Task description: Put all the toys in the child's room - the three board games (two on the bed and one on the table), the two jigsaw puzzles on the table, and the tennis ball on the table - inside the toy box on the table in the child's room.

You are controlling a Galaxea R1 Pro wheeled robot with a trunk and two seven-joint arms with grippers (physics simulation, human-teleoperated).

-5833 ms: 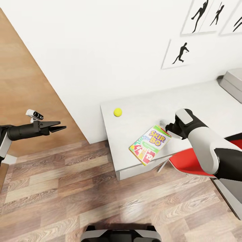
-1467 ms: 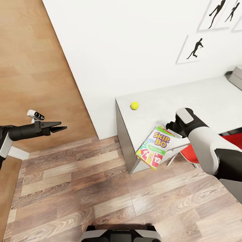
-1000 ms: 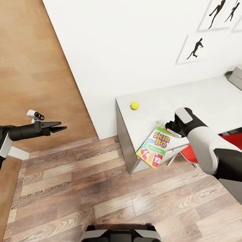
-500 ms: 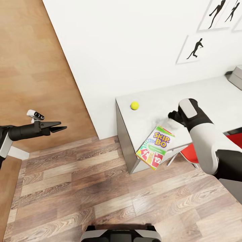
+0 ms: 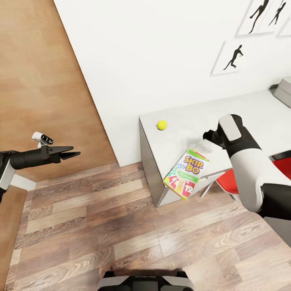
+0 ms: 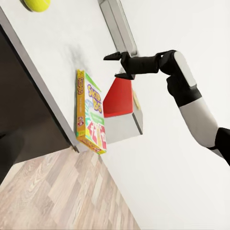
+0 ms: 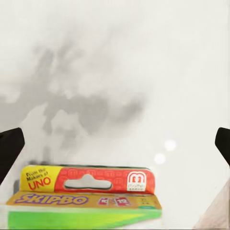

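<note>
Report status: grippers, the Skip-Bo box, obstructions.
Right gripper open, above the table, off the SKIP-BO box. Box overhangs table edge. Left gripper empty, over floor. Tennis ball on table; nothing blocking.

Wood-plank floor [image 5: 121, 226], sheeny mottled table [image 5: 242, 117]

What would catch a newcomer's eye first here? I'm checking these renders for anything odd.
The bright SKIP-BO box stands out: it overhangs the front edge of the table, partly off the top. The right gripper hangs open just above the table, apart from the box. Next comes the tennis ball, alone near the table's end by the wall, and the left gripper held out over the wood floor.
</note>
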